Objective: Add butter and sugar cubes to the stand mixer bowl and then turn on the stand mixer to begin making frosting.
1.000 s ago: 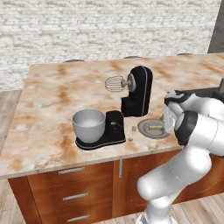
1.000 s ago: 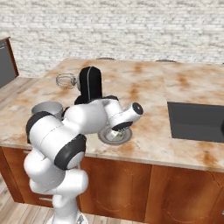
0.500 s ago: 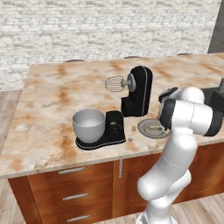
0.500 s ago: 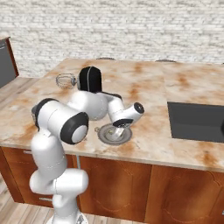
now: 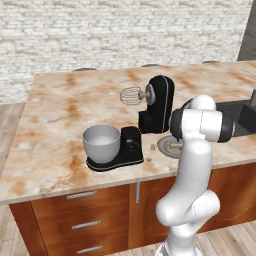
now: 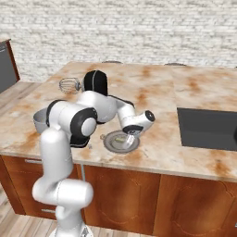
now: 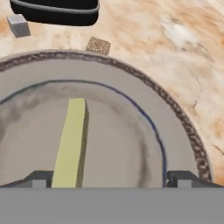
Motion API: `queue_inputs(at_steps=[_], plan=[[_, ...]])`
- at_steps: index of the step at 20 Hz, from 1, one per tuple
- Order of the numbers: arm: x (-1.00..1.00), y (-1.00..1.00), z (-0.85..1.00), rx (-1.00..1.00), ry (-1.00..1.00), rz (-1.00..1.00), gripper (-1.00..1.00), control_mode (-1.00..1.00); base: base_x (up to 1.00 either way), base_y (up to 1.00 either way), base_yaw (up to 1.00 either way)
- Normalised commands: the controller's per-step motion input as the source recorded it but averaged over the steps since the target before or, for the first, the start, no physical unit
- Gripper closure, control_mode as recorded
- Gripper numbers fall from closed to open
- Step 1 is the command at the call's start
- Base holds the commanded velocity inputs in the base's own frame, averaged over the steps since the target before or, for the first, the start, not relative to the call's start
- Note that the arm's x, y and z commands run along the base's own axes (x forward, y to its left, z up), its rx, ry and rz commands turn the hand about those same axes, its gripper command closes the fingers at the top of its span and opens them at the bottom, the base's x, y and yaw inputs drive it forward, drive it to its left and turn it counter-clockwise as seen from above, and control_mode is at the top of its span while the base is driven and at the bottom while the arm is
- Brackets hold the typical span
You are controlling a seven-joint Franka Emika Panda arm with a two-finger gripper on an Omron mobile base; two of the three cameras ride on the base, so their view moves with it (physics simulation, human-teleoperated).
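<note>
End effector [image 7: 107, 178] hangs low over the grey plate [image 7: 183, 131], fingers spread wide with nothing gripped; the yellow butter stick [image 7: 72, 140] lies on the plate between the fingers, closer to one. Off the plate's rim on the marble worktop [image 5: 55, 115] sit a brown sugar cube [image 7: 98, 45] and a white one [image 7: 19, 25], near the stand mixer [image 5: 152, 107] base. The stand mixer bowl [image 5: 101, 143] rests on that base, away from the plate.

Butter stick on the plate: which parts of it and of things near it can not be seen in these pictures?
- Butter stick: near end hidden behind the gripper in the hand view.
- Plate: right part hidden behind the arm in the left base view.
- Mixer bowl: mostly hidden behind the arm in the right base view.
</note>
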Motion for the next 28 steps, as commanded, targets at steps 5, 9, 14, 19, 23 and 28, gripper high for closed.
queue_inputs(at_steps=[5, 9, 14, 19, 23, 28], plan=[[0.21, 0.01, -0.4, -0.04, 0.0, 0.01, -1.0, -1.0, 0.0, 0.0, 0.0], [0.23, 0.08, -0.38, -0.05, 0.01, 0.0, 1.0, -1.0, 0.0, 0.0, 0.0], [0.0, 0.01, -0.17, -0.04, 0.0, 0.0, 1.0, -1.0, 0.0, 0.0, 0.0], [-0.48, 0.01, 0.61, 0.0, -0.14, -0.03, 1.0, -1.0, 0.0, 0.0, 0.0], [-0.63, 0.17, 0.98, 0.0, -0.2, -0.04, 1.0, -1.0, 0.0, 0.0, 0.0], [-0.78, 0.52, 0.61, -0.01, -0.06, -0.01, 1.0, -1.0, 0.0, 0.0, 0.0]])
